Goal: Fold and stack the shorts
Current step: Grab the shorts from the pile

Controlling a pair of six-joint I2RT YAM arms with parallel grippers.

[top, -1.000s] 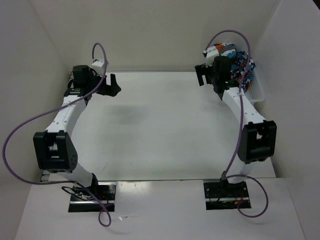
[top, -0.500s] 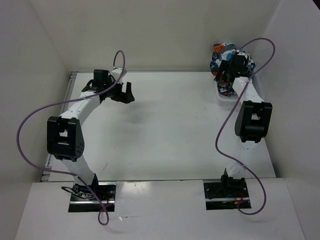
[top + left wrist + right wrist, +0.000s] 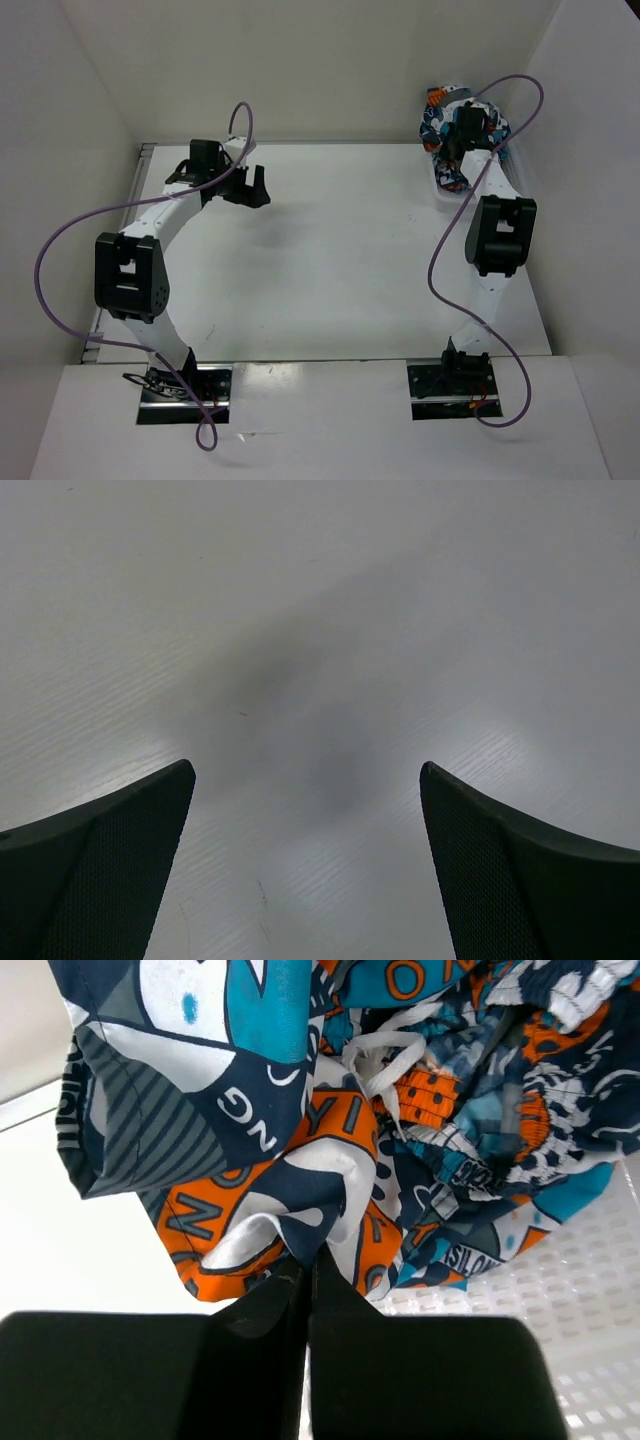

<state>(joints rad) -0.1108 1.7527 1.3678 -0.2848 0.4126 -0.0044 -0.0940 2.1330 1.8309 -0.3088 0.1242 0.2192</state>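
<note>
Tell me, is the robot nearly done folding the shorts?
Not nearly. Done: nothing folded or stacked; the shorts lie bunched in the white basket at the far right corner. In hand: the right tool is pinched shut on a fold of them; the left tool hangs open over the table. Left: pulling them out, spreading, folding, stacking.

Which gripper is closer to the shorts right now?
Right. The right gripper is pinched on the shorts; the left gripper hangs open over the table, well to their left.
</note>
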